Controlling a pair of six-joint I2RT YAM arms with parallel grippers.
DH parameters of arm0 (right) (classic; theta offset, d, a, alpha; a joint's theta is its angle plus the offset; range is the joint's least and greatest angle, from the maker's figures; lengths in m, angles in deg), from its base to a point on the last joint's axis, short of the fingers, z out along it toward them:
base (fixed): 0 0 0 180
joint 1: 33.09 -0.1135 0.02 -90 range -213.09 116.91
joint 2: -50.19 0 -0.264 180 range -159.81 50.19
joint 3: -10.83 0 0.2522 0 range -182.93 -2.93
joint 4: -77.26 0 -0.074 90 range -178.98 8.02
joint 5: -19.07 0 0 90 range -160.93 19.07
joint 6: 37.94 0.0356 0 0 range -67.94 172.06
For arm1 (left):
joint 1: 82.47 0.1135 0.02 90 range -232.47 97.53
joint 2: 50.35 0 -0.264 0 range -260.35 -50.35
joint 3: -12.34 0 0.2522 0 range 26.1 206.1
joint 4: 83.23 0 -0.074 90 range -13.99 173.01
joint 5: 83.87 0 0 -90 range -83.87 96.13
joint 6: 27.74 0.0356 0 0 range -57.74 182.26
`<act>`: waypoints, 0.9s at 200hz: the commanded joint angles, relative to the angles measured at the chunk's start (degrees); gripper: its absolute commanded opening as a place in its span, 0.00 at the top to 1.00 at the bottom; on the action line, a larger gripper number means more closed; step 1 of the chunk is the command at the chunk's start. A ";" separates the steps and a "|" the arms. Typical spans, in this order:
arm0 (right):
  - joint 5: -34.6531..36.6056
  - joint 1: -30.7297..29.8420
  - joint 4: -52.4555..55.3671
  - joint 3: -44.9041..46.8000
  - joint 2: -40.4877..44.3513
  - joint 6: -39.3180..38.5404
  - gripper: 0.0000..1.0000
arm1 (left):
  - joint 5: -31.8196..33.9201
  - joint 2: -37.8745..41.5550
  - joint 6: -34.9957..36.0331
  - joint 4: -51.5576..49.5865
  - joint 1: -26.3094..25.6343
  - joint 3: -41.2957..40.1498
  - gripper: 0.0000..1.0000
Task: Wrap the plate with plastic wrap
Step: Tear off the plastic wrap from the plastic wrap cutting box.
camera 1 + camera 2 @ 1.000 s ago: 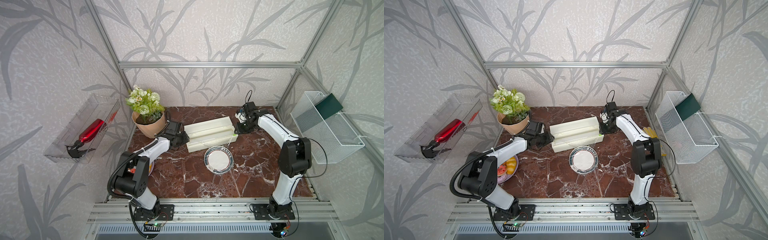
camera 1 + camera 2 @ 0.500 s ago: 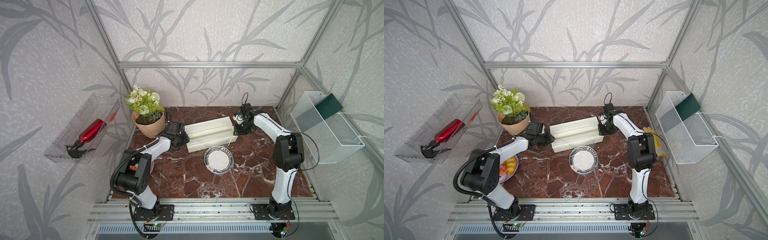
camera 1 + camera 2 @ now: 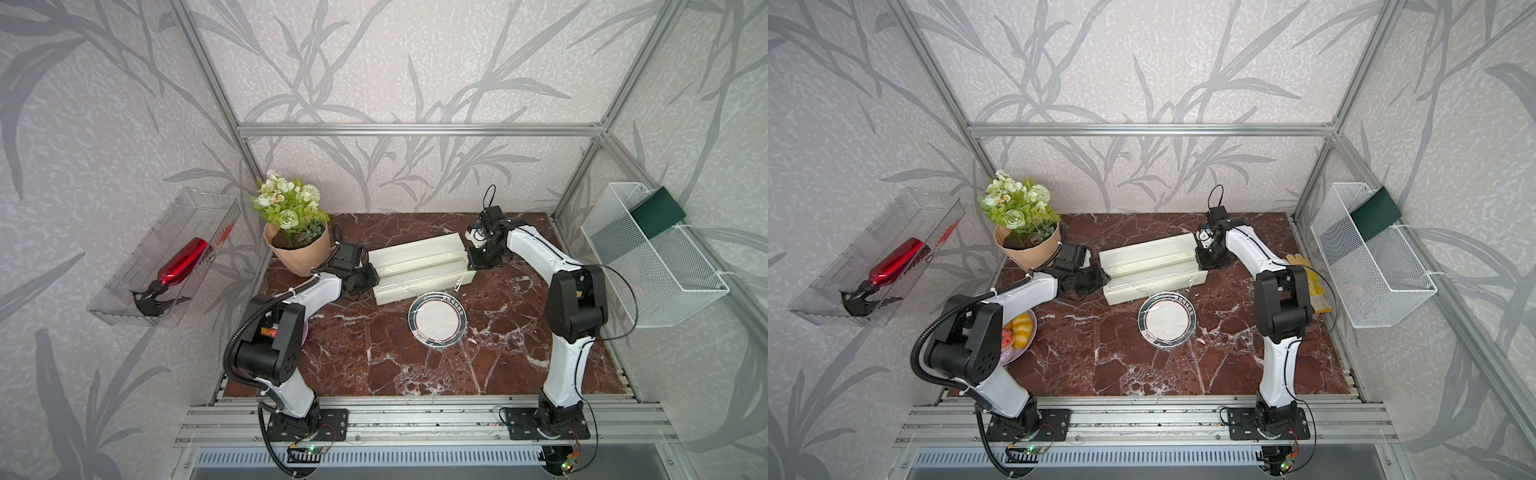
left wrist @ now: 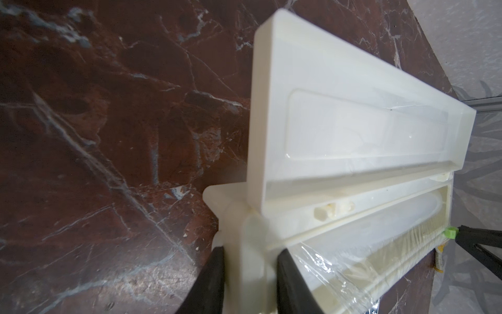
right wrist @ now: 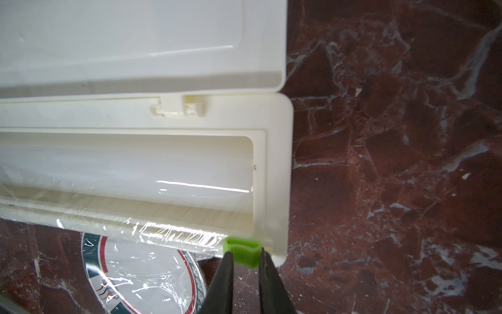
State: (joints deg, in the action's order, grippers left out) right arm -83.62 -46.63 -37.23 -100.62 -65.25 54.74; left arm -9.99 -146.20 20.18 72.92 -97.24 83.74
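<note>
The plate (image 3: 438, 322) (image 3: 1167, 320), white with a teal rim, lies on the marble just in front of the cream dispenser box (image 3: 419, 266) (image 3: 1152, 266), whose lid stands open. Plastic wrap (image 5: 127, 274) runs from the box's front edge out over the plate and shows crinkled along the box (image 4: 334, 261). My left gripper (image 4: 250, 255) (image 3: 368, 278) is shut on the box's left end wall, one finger on each side. At the box's right end, my right gripper (image 5: 245, 255) (image 3: 473, 266) is shut on the green slider (image 5: 241, 250).
A potted flower plant (image 3: 297, 245) stands at the back left. A purple plate of pastries (image 3: 1019, 330) sits under the left arm. Yellow gloves (image 3: 1304, 270) lie at the right edge. A wire basket (image 3: 652, 253) and a clear tray with a red bottle (image 3: 166, 257) hang on the side walls.
Both grippers have narrowed their jaws. The right arm's elbow has swung left while its gripper stayed at the box's right end. The left gripper stayed at the box's left end.
</note>
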 commanded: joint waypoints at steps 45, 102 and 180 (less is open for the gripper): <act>-0.40 -0.32 0.46 1.47 -1.72 -0.33 0.86 | 0.10 -0.02 -0.98 0.63 0.61 0.72 0.76; -1.20 -2.15 0.30 1.80 -2.68 -0.39 0.87 | -0.88 -0.56 -1.33 1.44 0.61 0.98 0.83; -3.89 -3.55 0.11 1.71 -4.56 -0.35 0.87 | -1.87 -1.43 -1.86 2.14 0.88 1.24 0.87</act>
State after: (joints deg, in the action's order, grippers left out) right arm -83.86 -47.73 -38.13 -100.38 -65.51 54.74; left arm -10.49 -146.25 20.20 73.23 -96.84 83.74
